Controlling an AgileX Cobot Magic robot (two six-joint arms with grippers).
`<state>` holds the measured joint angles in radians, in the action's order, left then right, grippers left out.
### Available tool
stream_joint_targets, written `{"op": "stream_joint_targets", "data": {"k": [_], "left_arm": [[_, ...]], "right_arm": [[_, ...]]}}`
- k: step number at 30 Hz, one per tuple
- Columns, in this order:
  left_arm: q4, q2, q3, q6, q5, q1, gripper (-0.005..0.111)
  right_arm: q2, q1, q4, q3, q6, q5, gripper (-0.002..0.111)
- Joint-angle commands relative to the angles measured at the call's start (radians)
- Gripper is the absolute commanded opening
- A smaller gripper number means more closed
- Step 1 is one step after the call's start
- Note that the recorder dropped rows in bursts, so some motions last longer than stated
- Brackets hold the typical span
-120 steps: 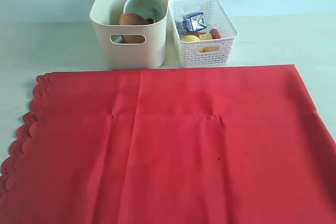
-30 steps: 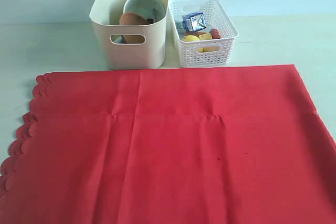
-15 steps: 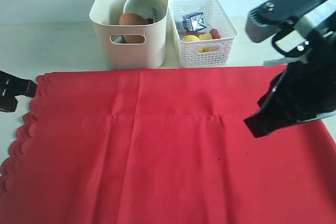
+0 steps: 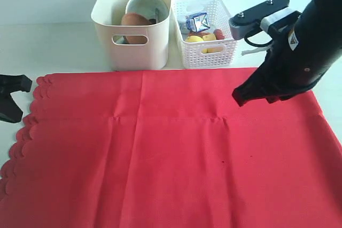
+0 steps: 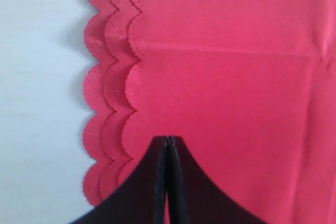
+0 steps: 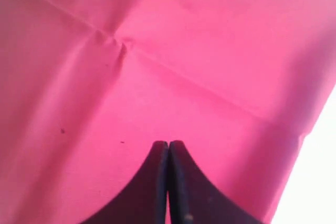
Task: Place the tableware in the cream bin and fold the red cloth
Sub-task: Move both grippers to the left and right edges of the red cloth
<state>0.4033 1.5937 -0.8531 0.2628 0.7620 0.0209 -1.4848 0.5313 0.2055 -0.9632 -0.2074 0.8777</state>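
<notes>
The red cloth (image 4: 171, 148) lies spread flat over the table, its scalloped edge (image 4: 24, 126) at the left. The cream bin (image 4: 132, 25) stands behind it, with the white bowl (image 4: 144, 5) and brown wooden plate (image 4: 134, 21) inside; other tableware there is hidden. My right gripper (image 4: 239, 99) hovers over the cloth's far right part, shut and empty, and shows the same way in the right wrist view (image 6: 168, 144). My left gripper (image 4: 24, 82) sits at the left edge beside the scallops, shut with nothing in it (image 5: 167, 139).
A white lattice basket (image 4: 211, 33) with a milk carton (image 4: 199, 21) and yellow food stands right of the cream bin. Bare pale table (image 4: 53, 46) surrounds the bins and runs along the cloth's left side.
Both arms came into view within the last second. The right arm has moved down over the cloth's far right part. The left gripper moved down toward the scalloped edge.
</notes>
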Motion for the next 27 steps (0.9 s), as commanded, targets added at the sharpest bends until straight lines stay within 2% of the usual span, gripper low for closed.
{"op": "stream_joint_targets", "data": {"k": [1,5,14,23,27], "left_arm": [[0.03,0.06,-0.031,0.029,0.033,0.055,0.0],[0.03,0.11,-0.055,0.039,0.033,0.072,0.004],[0.026,0.221,-0.124,0.044,0.035,0.1,0.034],[0.02,0.287,-0.181,0.104,0.062,0.111,0.06],[0.023,0.311,-0.182,0.145,0.062,0.111,0.061]], "right_arm": [[-0.079,-0.095,-0.023,-0.025,0.054,-0.003,0.0],[-0.135,-0.187,-0.089,-0.033,0.117,-0.012,0.0],[-0.253,-0.352,-0.259,-0.033,0.26,-0.065,0.0],[-0.3,-0.365,-0.259,-0.033,0.26,-0.152,0.0],[-0.338,-0.368,-0.259,-0.033,0.26,-0.162,0.0]]}}
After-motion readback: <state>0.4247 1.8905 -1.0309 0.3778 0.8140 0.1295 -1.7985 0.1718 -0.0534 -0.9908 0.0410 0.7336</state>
